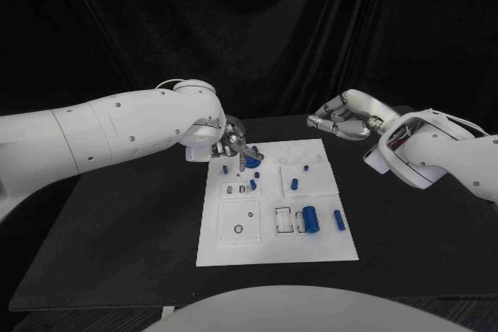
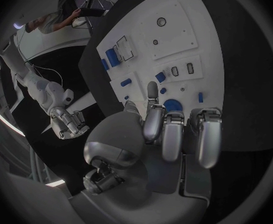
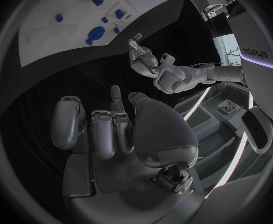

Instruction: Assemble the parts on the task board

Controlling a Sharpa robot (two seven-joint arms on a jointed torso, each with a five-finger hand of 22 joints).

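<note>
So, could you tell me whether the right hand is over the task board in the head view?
No, the right hand hovers beyond the task board's far right corner, above the black table.

A robotics lab: black-draped backdrop (image 1: 260,44), black table (image 1: 124,238) and a white task board (image 1: 275,253)

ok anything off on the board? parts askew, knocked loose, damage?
Nothing stands out. The task board lies flat and looks intact, blue parts resting on it. Left hand hovers over its far corner; right hand is off the board.
</note>
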